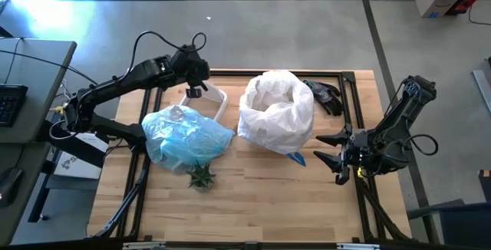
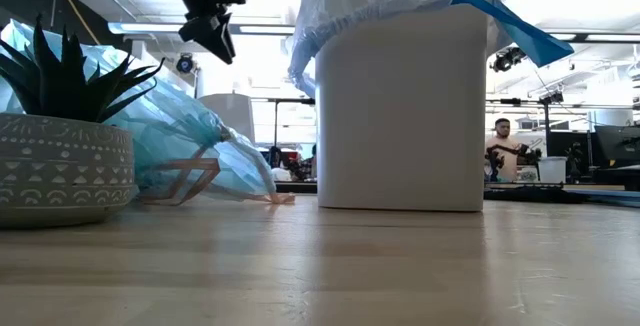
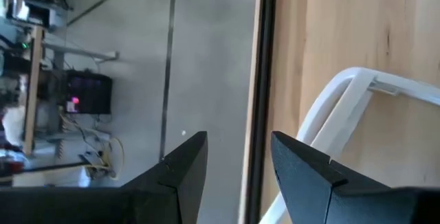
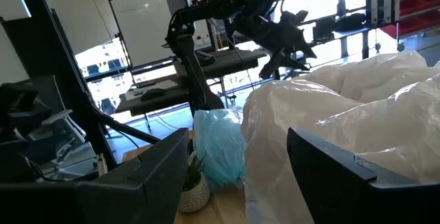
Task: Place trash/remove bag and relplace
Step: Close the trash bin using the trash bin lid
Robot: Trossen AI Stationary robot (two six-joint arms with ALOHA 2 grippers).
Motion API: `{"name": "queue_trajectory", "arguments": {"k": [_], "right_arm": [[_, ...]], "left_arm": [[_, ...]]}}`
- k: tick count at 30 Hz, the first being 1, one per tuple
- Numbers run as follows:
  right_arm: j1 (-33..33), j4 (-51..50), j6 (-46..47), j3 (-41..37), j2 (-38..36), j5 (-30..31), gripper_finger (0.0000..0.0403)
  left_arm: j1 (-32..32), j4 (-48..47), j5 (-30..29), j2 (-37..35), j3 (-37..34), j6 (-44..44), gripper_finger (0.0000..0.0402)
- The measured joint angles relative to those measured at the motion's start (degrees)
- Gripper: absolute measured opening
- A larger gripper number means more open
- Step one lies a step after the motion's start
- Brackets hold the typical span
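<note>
A filled light-blue bag (image 1: pixel 186 139) lies on its side on the table's left half; it also shows in the low view (image 2: pixel 190 131) and the right wrist view (image 4: pixel 218 141). The white bin (image 2: pixel 400 116) stands at the middle, and a whitish liner (image 1: pixel 276 112) billows out of its top and over its rim. My left gripper (image 1: pixel 196 90) is open and empty, hanging above the table's far left (image 2: pixel 215 34) beside a white frame (image 3: pixel 344 93). My right gripper (image 1: pixel 328 149) is open and empty, to the right of the bin and pointing at it (image 4: pixel 237 169). No loose trash shows.
A small green potted plant (image 1: pixel 202 177) stands well back from the front edge, just in front of the blue bag, and shows in the low view (image 2: pixel 60 166). A black object (image 1: pixel 326 97) lies at the far right behind the bin. A blue tab (image 2: pixel 520 31) sticks out at the bin's rim.
</note>
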Motion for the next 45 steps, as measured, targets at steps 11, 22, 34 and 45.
{"name": "queue_trajectory", "arguments": {"k": [11, 22, 34, 45], "right_arm": [[0.0, 0.0, 0.0, 0.0, 0.0, 0.0, 0.0232], [0.0, 0.0, 0.0, 0.0, 0.0, 0.0, 0.0232], [0.0, 0.0, 0.0, 0.0, 0.0, 0.0, 0.0232], [0.0, 0.0, 0.0, 0.0, 0.0, 0.0, 0.0232]], "left_arm": [[1.8, 1.7, -1.6, 0.0, 0.0, 2.9, 0.0145], [5.7, 1.4, -5.8, 0.2, 0.0, 3.4, 0.0145], [8.9, -4.0, 8.2, 1.6, 0.0, 9.8, 0.0145], [10.2, -5.5, 9.9, 7.6, 0.1, 13.5, 0.0145]]}}
